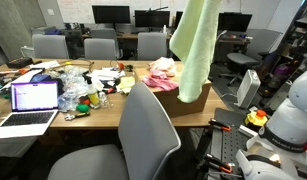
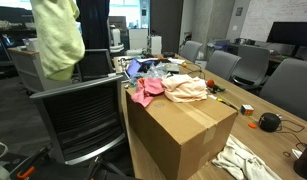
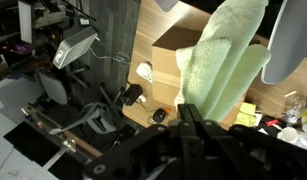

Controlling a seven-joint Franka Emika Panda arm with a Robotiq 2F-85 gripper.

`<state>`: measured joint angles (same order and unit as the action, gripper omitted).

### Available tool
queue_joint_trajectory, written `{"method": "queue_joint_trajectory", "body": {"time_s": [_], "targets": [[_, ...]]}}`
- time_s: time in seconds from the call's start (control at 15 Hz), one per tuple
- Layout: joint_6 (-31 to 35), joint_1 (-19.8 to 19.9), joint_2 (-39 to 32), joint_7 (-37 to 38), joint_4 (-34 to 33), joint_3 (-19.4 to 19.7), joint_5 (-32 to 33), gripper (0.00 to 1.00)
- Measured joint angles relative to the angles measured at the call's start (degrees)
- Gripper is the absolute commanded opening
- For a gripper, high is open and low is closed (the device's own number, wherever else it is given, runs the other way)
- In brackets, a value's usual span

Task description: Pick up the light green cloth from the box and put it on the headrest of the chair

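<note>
Item 1, light green cloth point(image 1: 196, 45): off the box point(image 1: 188, 98) and hanging in a long, limp fold above it. In an exterior view point(image 2: 58, 40) it hangs to one side of the box, over the top edge of the chair point(image 2: 83, 115), which stands just beside the box. I cannot tell whether the cloth touches the headrest.

Item 2, gripper point(image 3: 190, 112): I see it only in the wrist view, dark, at the bottom of the frame. Its fingers are clenched on one end of the cloth point(image 3: 228, 60), which runs away from them across the picture.

Item 3, box: brown cardboard, closed at the top. A pink cloth point(image 2: 146, 92) lies on its near corner by the chair, and a cream cloth point(image 2: 185, 88) is bunched beside the pink one.

Item 4, white cloth point(image 2: 243, 160): crumpled on the table at the foot of the box, on the side away from the chair.

Item 5, table point(image 1: 103, 112): the box sits at one end of it. An open laptop point(image 1: 33, 98) stands well apart from the box, with mixed small clutter between them.
</note>
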<state>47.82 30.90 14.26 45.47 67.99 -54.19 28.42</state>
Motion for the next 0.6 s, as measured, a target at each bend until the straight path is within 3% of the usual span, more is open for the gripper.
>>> {"method": "queue_joint_trajectory", "body": {"time_s": [0.27, 0.6], "targets": [[0.0, 6.9, 0.0, -3.3, 0.0, -7.0, 0.0, 0.02], [0.0, 18.5, 0.1, -7.7, -0.2, -18.6, 0.0, 0.02]]}}
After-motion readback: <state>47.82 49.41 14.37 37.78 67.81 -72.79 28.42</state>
